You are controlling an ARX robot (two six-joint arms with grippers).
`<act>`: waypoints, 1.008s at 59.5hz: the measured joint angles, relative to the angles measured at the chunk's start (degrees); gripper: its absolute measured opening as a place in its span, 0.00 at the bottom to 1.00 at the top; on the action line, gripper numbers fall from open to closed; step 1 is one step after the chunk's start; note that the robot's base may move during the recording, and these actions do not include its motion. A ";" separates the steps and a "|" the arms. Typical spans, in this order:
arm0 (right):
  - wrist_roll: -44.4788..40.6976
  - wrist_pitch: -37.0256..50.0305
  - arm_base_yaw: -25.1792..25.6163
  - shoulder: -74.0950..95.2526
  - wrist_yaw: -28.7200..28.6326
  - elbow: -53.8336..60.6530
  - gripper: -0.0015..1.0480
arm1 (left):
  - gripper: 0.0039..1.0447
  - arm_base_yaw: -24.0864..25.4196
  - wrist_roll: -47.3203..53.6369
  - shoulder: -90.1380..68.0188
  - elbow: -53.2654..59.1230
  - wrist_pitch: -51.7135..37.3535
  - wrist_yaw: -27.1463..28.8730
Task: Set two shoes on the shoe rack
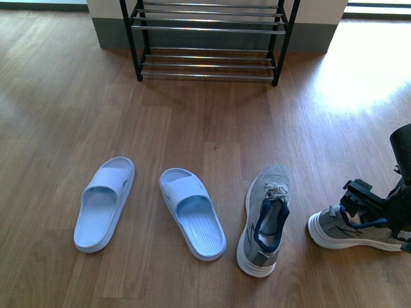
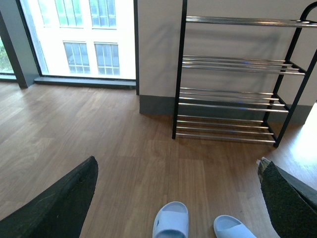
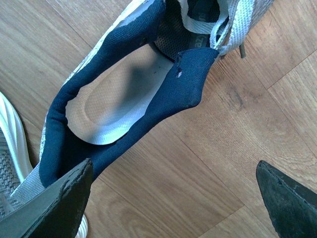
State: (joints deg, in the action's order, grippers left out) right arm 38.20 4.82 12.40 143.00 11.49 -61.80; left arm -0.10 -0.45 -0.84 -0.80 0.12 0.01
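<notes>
Two grey knit sneakers with white soles lie on the wood floor. One (image 1: 264, 221) lies free at centre right, toe pointing toward the rack. The other (image 1: 340, 232) lies at the far right under my right gripper (image 1: 359, 200). In the right wrist view that gripper (image 3: 173, 168) is open just above the shoe's navy collar (image 3: 163, 106) and white insole. One finger (image 3: 54, 208) is by the collar's side and the other (image 3: 287, 196) is over bare floor. My left gripper (image 2: 177, 171) is open and empty, high above the floor. The shoe rack (image 1: 209, 38) (image 2: 230, 99) stands against the far wall.
Two light blue slippers (image 1: 103, 202) (image 1: 192, 212) lie left of the sneakers and also show in the left wrist view (image 2: 171, 222). Bare wood floor lies between the shoes and the rack. A window (image 2: 84, 34) is left of the rack.
</notes>
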 joint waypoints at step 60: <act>2.23 -2.25 3.74 11.54 -1.09 -10.86 0.58 | 0.91 0.00 0.00 0.00 0.00 0.00 0.00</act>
State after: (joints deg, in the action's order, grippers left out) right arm 40.42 2.57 16.14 154.54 10.39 -72.66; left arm -0.10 -0.45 -0.84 -0.80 0.12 0.01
